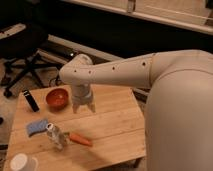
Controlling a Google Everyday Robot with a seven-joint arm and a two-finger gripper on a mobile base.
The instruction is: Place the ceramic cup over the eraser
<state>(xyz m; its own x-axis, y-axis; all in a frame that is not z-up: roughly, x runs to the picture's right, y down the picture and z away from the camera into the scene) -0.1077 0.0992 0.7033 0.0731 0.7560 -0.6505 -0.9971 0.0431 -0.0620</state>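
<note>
The ceramic cup (22,162) is a small white round cup at the table's near left corner, partly cut off by the frame's lower edge. At the far left of the table lies the eraser (31,100), a slim black bar with a pale end. My gripper (83,107) points down over the middle of the table, just right of a red bowl (57,98). Its fingers stand open with nothing between them. It is well away from both the cup and the eraser.
A flat blue pad (36,127), a clear plastic bottle (56,135) and a carrot (80,139) lie on the wooden table (115,125) between the cup and the gripper. A black office chair (22,50) stands behind the table at the left.
</note>
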